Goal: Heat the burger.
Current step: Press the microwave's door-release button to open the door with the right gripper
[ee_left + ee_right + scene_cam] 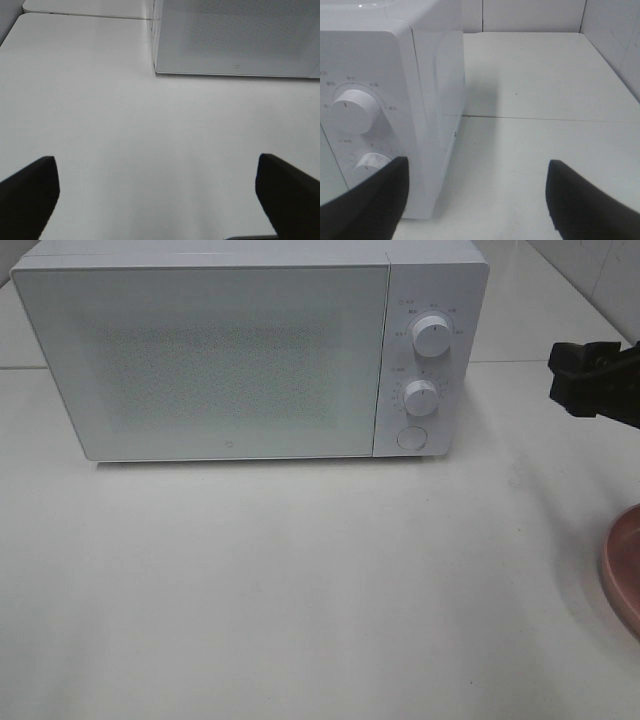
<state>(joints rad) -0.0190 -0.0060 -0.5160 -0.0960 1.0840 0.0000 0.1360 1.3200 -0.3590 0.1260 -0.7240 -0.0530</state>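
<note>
The burger is out of view. Only the rim of a round pink plate shows at the right edge of the exterior view. A white microwave stands at the back of the table with its door shut. My left gripper is open over bare table in front of the microwave's left corner, with nothing between its fingers. My right gripper is open too and holds nothing. It hovers beside the microwave's right side, close to the upper knob and lower knob. A black part of the right arm shows at the right.
The microwave panel carries two white knobs and a round button. The white table spreads in front of it. A wall borders the table at the right rear.
</note>
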